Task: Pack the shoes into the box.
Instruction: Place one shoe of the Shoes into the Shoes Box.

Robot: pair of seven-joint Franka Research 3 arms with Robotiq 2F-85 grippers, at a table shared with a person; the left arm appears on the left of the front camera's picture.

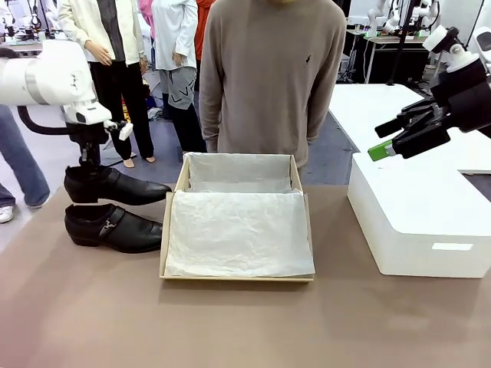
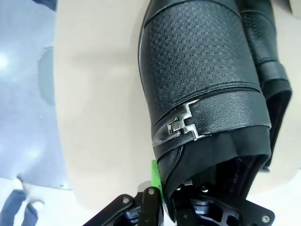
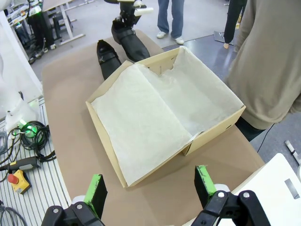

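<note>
While the left pincer (image 1: 90, 164) pinches the heel collar of 1 black buckled dress shoe (image 1: 115, 186) left of the tissue-lined shoebox (image 1: 238, 277), the other shoe (image 1: 113, 227) lies on the bench (image 1: 230, 330), also left of it. Best lift the toe clear of the shoebox's left wall, then lower it sole-down. The right pincer (image 1: 382, 140), spread, hangs right of it.

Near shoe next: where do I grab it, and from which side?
Take the near shoe by its heel collar from above, one finger inside the opening, as the left gripper holds the far shoe. It sits sole-down, opening up, heel away from the box.
</note>
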